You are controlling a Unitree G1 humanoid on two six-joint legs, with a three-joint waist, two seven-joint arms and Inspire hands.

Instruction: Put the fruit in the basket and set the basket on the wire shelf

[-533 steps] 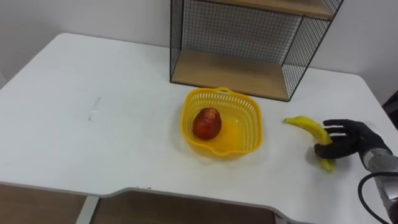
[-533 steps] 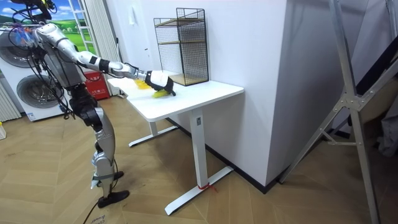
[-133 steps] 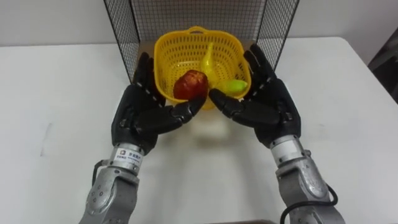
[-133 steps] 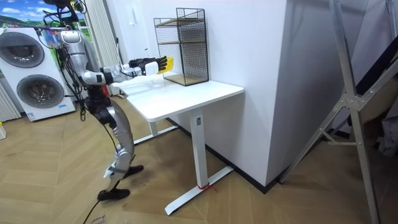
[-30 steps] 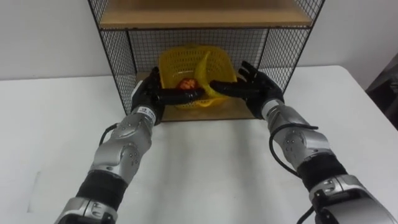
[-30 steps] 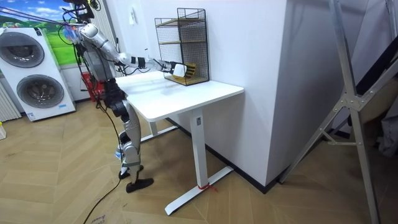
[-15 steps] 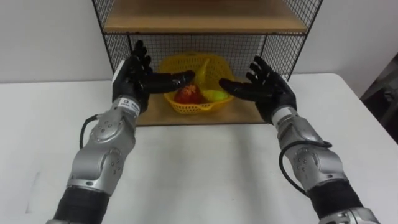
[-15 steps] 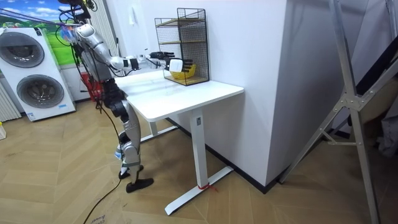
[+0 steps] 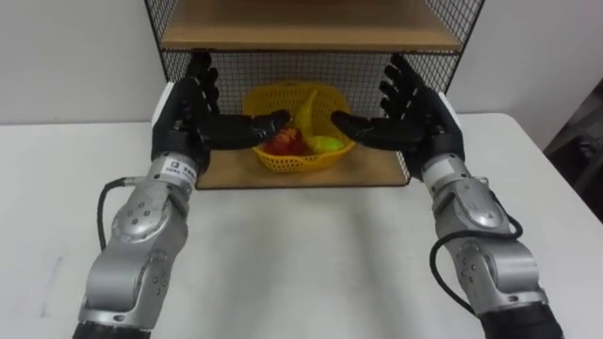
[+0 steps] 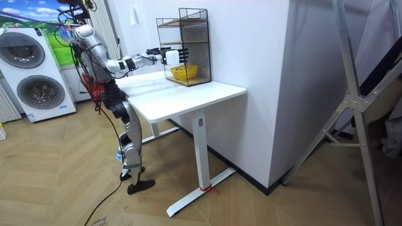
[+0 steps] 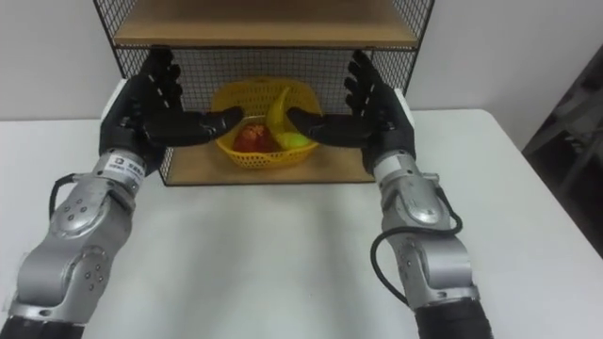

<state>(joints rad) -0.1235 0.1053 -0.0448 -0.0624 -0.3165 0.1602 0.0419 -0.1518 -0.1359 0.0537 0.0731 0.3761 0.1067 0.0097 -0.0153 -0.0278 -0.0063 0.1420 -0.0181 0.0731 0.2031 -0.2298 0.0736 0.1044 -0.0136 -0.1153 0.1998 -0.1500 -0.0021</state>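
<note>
The yellow mesh basket rests on the lower wooden board of the black wire shelf. Inside it lie a red apple, a banana leaning on the back wall and a small green fruit. My left hand and right hand are both open, palms facing each other, fingers straight. They hover in front of the shelf, one on each side of the basket, and touch nothing. In the room view I stand at the white table with both arms stretched toward the shelf.
The shelf's upper wooden board sits just above my hands. Wire mesh sides close the shelf to left and right. The white tabletop spreads out in front. Washing machines stand behind me in the room view.
Both hands have let go of the basket and moved up and apart at the shelf opening, fingers spread. The basket stays on the lower board.
</note>
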